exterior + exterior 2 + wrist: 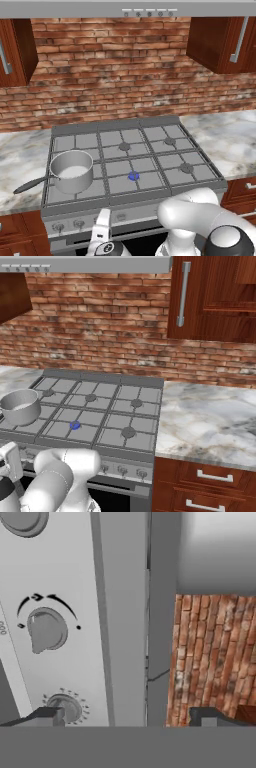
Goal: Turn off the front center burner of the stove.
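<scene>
Stove (165,190) across the middle of the left base view, wide grey steel, grates in a grid, knob row along the front panel at lower left of centre. Front center burner (133,175) just below the frame's centre, marked by a small blue glow; in the right base view the same burner (75,425) left of centre, in the front row of the stove (125,448). Plain grey burner caps (186,168) elsewhere, unlit. Saucepan (73,171) on the front left grate, at left of the left base view: round steel body, dark handle stretching toward the lower left, inside pale and bare as far as can be told; seen again at the far left edge of the right base view (21,407), contents not clear from there. Gripper (102,227) low at the bottom of the left base view, just in front of the knob row, pointing up at the panel. In the hand view, fingertips (47,714) dark at the bottom, set well apart, nothing between the jaws; gripper (127,717) close to the panel. Larger knob (46,629) at middle left of the hand view, ringed by a black arc; smaller knob (66,707) at lower left, just beside the left fingertip, contact not clear. Brick wall (115,75) behind the stove, marble counter (210,416) to either side, dark wood cabinets (215,298) at the upper corners.
</scene>
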